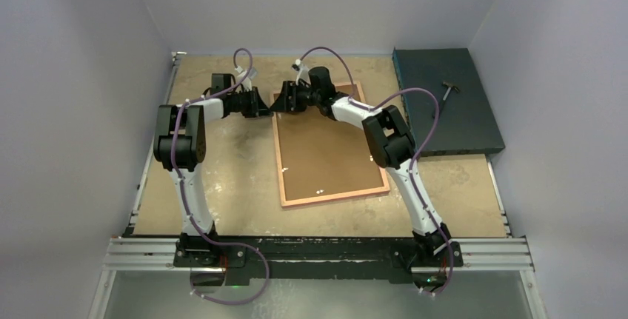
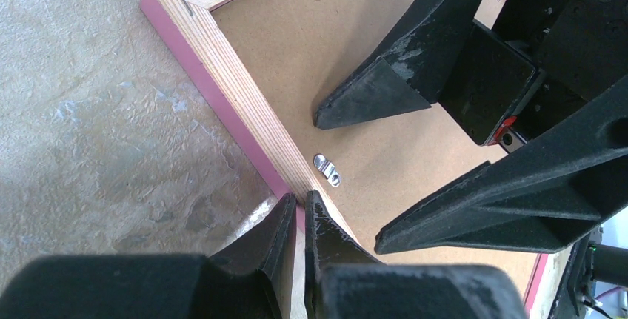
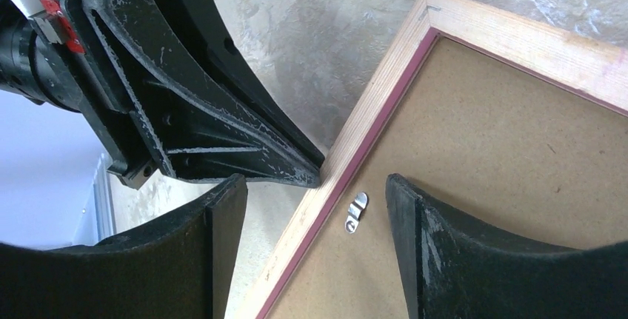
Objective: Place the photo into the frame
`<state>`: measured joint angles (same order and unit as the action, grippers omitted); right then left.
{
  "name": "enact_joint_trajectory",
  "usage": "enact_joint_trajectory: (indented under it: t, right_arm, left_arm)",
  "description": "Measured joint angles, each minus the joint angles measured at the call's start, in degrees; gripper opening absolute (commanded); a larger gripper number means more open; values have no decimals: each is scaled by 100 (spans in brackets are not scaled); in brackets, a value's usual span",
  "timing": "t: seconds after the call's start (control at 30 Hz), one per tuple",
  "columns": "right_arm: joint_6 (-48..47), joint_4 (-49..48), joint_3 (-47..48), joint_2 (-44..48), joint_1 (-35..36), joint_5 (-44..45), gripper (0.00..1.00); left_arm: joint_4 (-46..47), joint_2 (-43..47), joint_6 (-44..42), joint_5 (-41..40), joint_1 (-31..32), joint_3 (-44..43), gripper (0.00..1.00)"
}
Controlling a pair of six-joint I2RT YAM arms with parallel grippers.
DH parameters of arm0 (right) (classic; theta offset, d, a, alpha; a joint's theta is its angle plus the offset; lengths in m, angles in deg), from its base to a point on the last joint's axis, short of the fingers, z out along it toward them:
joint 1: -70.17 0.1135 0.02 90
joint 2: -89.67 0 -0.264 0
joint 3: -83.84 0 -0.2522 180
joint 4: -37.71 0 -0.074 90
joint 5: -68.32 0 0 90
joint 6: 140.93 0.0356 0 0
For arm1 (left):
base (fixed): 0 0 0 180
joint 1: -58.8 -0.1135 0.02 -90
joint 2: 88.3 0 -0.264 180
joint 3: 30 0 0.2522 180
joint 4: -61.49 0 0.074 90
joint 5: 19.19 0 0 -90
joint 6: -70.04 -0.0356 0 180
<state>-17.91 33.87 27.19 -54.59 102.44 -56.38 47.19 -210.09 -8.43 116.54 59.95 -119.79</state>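
Observation:
The frame point(image 1: 279, 160) lies face down mid-table, its wood-coloured back up, with the brown backing board point(image 1: 326, 149) inside it. The photo is not visible. My left gripper point(image 1: 265, 104) is shut; in the left wrist view point(image 2: 300, 199) its tips touch the pink outer edge of the frame's rail point(image 2: 229, 89), near the far left corner. My right gripper point(image 1: 285, 101) is open. In the right wrist view point(image 3: 315, 186) it straddles the rail point(image 3: 370, 112) and a small metal clip point(image 3: 356, 212), one finger outside the frame and one over the board.
A dark teal flat box point(image 1: 448, 101) sits at the back right with a small hammer-like tool point(image 1: 449, 89) on it. White walls enclose the table point(image 1: 222, 171) on three sides. The two grippers are almost touching each other.

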Motion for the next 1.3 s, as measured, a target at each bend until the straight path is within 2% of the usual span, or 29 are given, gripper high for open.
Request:
enact_joint_trajectory:
  t: [0.3, 0.77, 1.3]
  right_arm:
    - [-468, 398, 295, -96, 155, -39, 70]
    - [-758, 321, -308, 302, 140, 72, 73]
    - [-887, 444, -251, 286, 149, -197, 71]
  left_arm:
    - [0, 0, -2, 4, 0, 0, 4]
    - [-2, 2, -9, 7, -2, 0, 3]
    - [0, 9, -9, 7, -2, 9, 3]
